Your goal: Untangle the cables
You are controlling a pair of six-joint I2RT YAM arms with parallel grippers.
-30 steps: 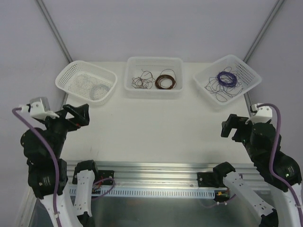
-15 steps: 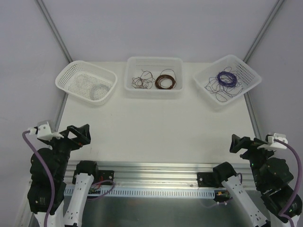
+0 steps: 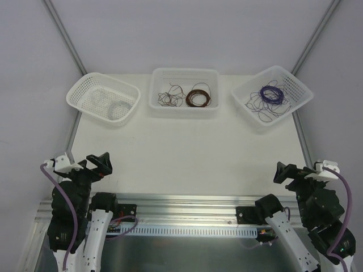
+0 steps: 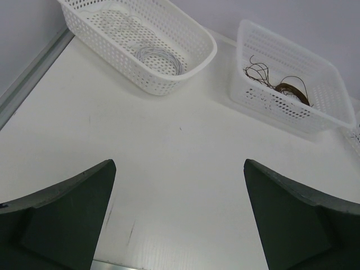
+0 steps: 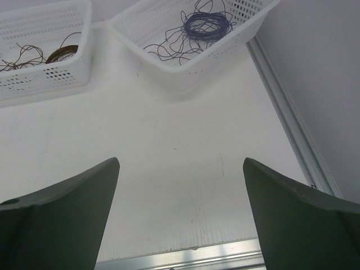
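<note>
Left fingers spread wide, nothing held, at lower left of the top view over the near edge of the surface. Right fingers likewise wide apart with nothing between them, at lower right of the top view. Three white baskets in a row along the far edge, across the upper part of the frame. Left basket holds a whitish coil in its right part. Middle basket has loose brown cables in its left half and a neat brown coil just beside them on the right. Right basket sits turned at an angle, with a purple coil near its middle and loose purple cables straggling around and below the coil toward the basket's lower left. Both pairs of fingers are well apart from all baskets. Left wrist view: left basket upper left, middle basket upper right. Right wrist view: middle basket upper left, right basket top centre.
</note>
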